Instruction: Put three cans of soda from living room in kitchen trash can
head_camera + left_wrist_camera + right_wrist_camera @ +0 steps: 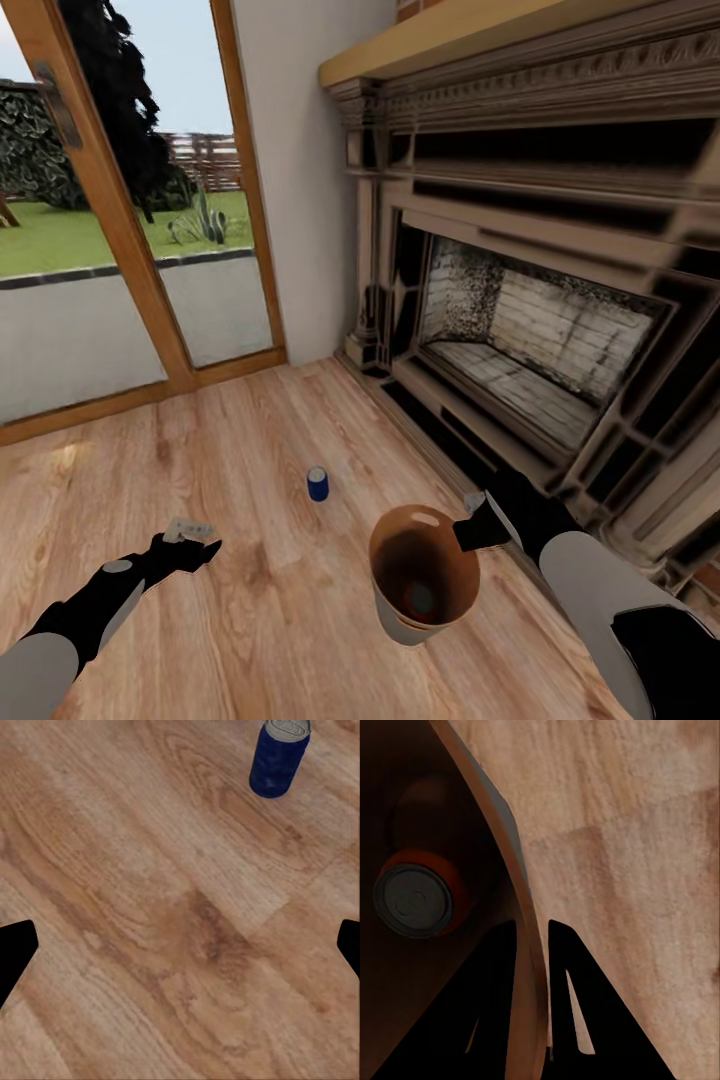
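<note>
I stood in the living room, on the warm wood floor [270, 620], with the fireplace [540, 330] at my right and the wood-framed glass doors [120, 230] ahead at my left. My right gripper [534, 937] was clamped on the rim of the tash can [400, 610], one finger inside the wall and one outside, and the bucket hung just above the floor near the hearth. Inside it I saw one orange can of soda [416, 896] lying on the brown bottom, its silvery top toward my wrist camera. A dark blue can of soda [317, 484] stood upright on the floor, between my two arms and a little ahead of them. My left gripper [192, 538] hovered over the boards near this blue can, with its jaws wide apart and nothing between them.
</note>
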